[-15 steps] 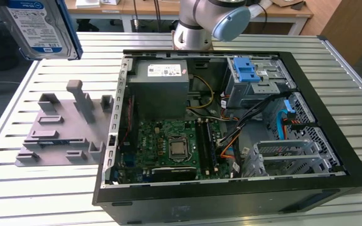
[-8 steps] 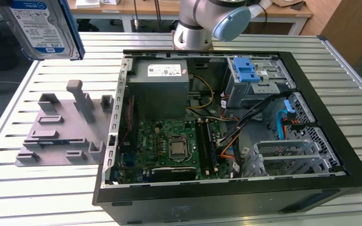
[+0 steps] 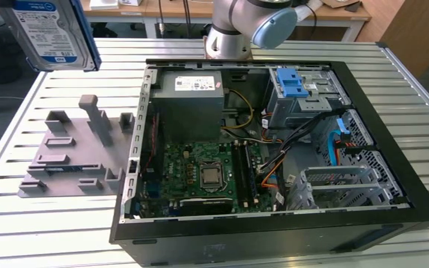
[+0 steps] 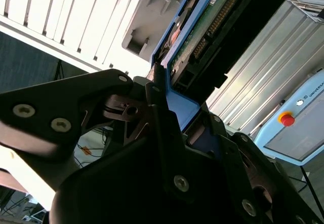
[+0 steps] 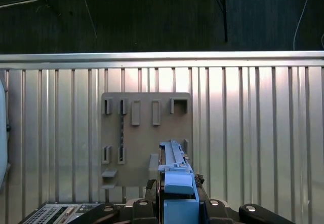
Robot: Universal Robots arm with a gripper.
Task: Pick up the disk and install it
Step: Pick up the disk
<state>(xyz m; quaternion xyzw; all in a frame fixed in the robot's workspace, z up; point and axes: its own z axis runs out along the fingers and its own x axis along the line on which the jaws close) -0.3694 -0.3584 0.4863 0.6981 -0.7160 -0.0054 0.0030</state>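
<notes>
Disk (image 3: 47,33) | in the air over the grey stand (image 3: 76,151), beside the open computer case (image 3: 274,156) | your hand (image 4: 167,100) pinches its blue rail end | long axis points out from the hand, down toward the stand.

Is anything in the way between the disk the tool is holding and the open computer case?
Nothing visible. The disk, clamped in the tool, hangs above the grey stand, and the computer case lies open on top. Cables cross inside by the drive cage.
</notes>
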